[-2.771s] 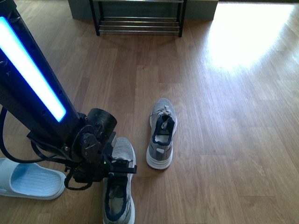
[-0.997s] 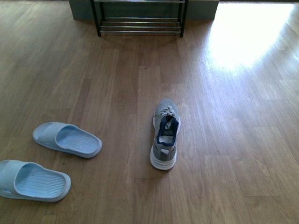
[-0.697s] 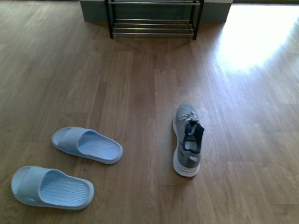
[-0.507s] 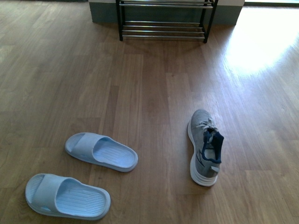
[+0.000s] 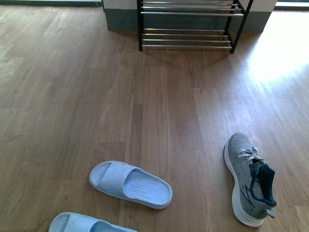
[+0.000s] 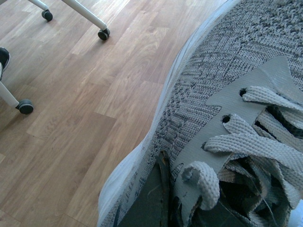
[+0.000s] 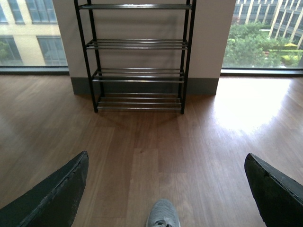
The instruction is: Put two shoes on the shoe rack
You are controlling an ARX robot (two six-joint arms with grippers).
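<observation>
- Wooden floor, shoe rack at the far wall.
- Left hand grasps one sneaker aloft; right hand spread, empty.
- Other sneaker on the floor — well short of the rack.
- Likely carrying; next, right hand grasps the other sneaker.

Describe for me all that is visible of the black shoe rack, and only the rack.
The shoe rack has a thin black frame, metal by its look, with upright posts at both sides. Four tiers show, each made of a few thin shiny horizontal bars. It stands upright on the wooden floor, its back close to a pale wall with a grey skirting. No shoe lies on any tier in view, and nothing else touches it.
</observation>
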